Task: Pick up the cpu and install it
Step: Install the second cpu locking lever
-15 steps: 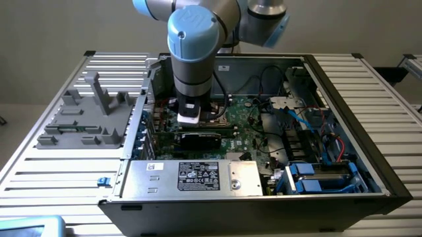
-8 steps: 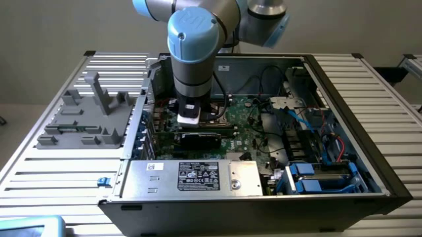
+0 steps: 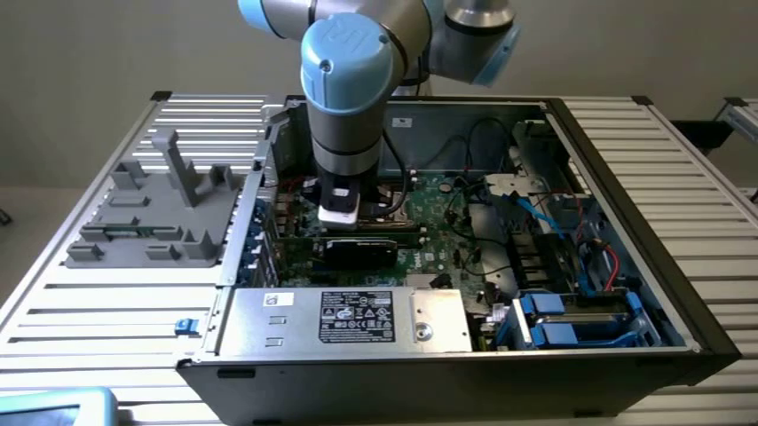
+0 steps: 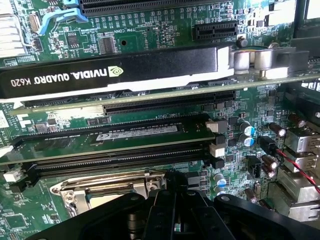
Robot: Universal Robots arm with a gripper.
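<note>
Where the cpu lies cannot be told. The gripper (image 4: 175, 186), jaws pressed together, hangs over the socket frame (image 4: 100, 189) on the motherboard (image 4: 150, 37), beside the memory slots (image 4: 125, 155), with the graphics card (image 4: 115, 72) beyond.

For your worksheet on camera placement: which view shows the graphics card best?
The wrist view: the graphics card runs across the board with its printed label readable. In the exterior view it is a small dark block below the arm, partly hidden.
</note>
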